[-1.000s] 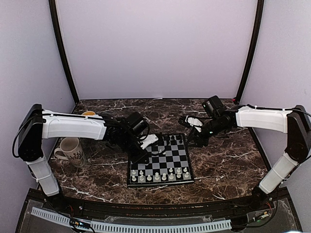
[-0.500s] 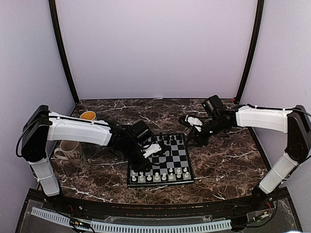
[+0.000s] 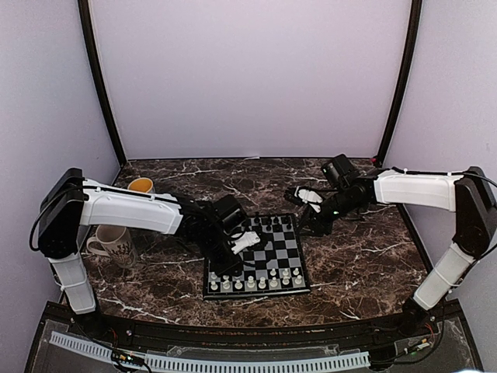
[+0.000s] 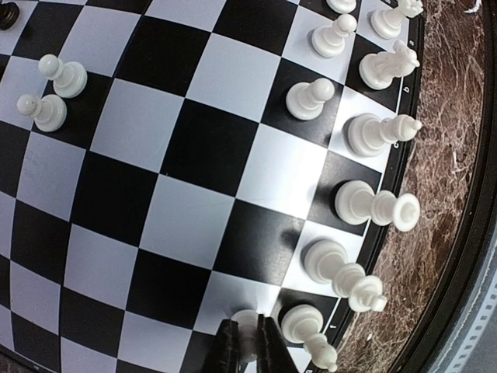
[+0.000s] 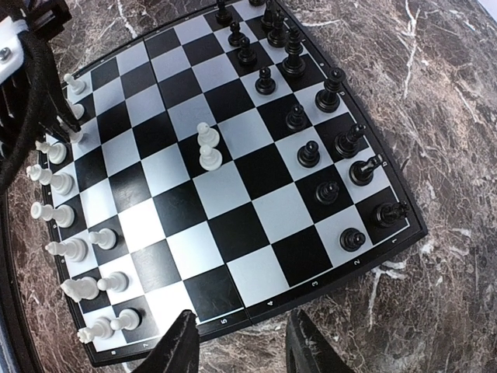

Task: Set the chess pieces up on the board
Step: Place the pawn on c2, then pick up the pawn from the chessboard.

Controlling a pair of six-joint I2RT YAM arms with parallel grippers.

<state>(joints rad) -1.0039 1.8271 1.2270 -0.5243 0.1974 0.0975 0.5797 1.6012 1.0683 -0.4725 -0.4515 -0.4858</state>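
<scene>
Inspecting the left claw [image 4: 248, 347] first, we find it clenched on a white pawn [image 4: 247, 318]. Its fingers pinch the pawn's upper part from either side, low over the near left corner of the board [image 4: 194, 140] as the top view places it. The pawn sits just inside the row of white back-rank pieces [image 4: 373, 206], in front of the third one from the left. Whether its base touches the square we cannot tell.

The right claw [image 5: 242, 334] hangs released and holds nothing, above the board's edge where it meets the table [image 5: 435, 93]. The black pieces [image 5: 311, 151] are lined up on the side opposite the white ones. Two white pawns [image 5: 208, 151] stand together mid-board, out of their rank and well apart from both claws.

We judge the chess pieces to be light, rigid, smooth plastic on small bases, so a finger brushing a neighbour could readily tip one. The sound hold is on the neck or head, taken from above, with the fingers aligned to the gaps between adjacent pieces. The board itself looks light enough to slide if nudged.
</scene>
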